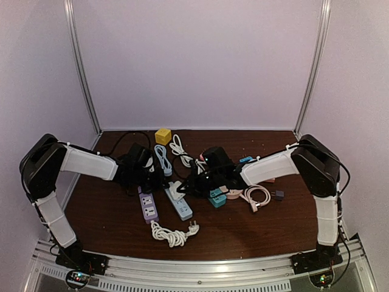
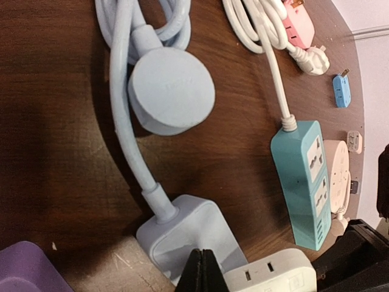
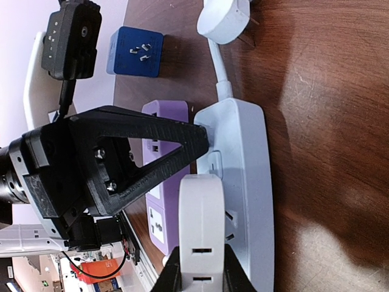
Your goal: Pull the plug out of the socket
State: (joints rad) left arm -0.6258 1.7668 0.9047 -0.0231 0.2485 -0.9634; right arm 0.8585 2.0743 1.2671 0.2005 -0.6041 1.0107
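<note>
while the right gripper (image 3: 200,271) clamps the white plug (image 3: 200,213), its prongs are hidden and seem not free of the pale power strip (image 3: 246,140); final pull remains. left gripper (image 3: 203,143) (jaws together) pins that strip. purple strip (image 3: 165,112) crowds alongside; teal strip (image 2: 304,182) lies apart.

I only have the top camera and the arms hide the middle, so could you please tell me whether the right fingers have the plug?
Observer: Yes, the right wrist view shows the right fingers clamped on the white plug.
Operator: Is it out yet?
Observer: It seems not; no bare prongs show between plug and power strip.
Operator: What is the left arm doing?
Observer: Its shut left fingers rest on the strip's cord end, beside the switch.
</note>
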